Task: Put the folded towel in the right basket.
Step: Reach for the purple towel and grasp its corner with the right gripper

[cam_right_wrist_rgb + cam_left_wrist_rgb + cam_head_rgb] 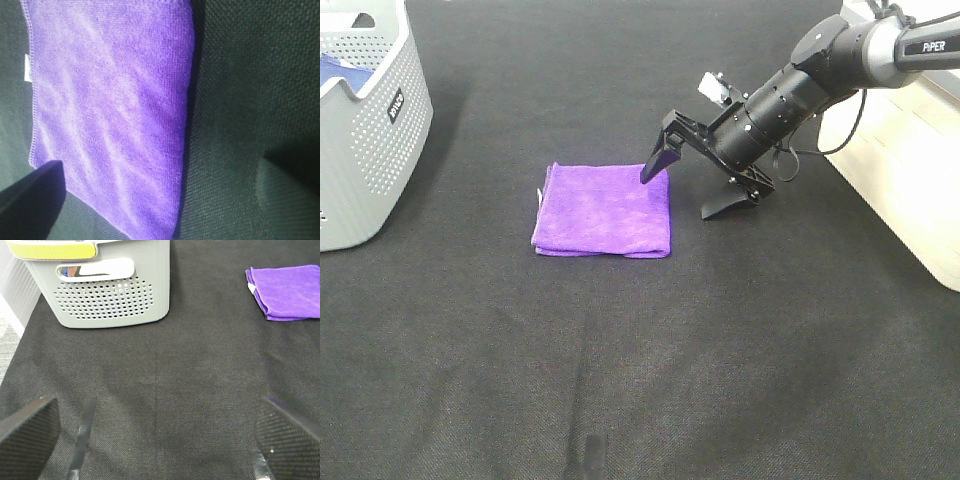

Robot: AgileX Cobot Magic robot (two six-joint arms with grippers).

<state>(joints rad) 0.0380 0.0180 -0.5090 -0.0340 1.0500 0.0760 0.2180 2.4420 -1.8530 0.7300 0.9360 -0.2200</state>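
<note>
Cloth (620,380), black and woven, covers the whole table and lies bare at the near edge. The left gripper (157,440) shows only in its own wrist view. Its two dark fingers (30,435) are spread wide with nothing between them, high over empty cloth.

The folded towel (605,210) lies flat at the middle of the table. It is a purple square with a small white tag (251,287) on its 9 o'clock edge.

At about 2 o'clock from the towel's centre, the right gripper (676,197) slants down from its black arm (790,95) with the jaws parted. One fingertip is over the towel's 1 o'clock corner and the other is over the cloth just beside the 3 o'clock edge, so that edge lies between them. Whether either tip touches the towel cannot be told, and nothing is gripped.

Toward 10 o'clock, well apart from the towel, stands a grey perforated basket (370,150) with something blue (340,72) inside. Toward 3 o'clock, past the arm, a pale bin (910,180) sits at the table's side, only partly in view. The towel is in neither of them.
</note>
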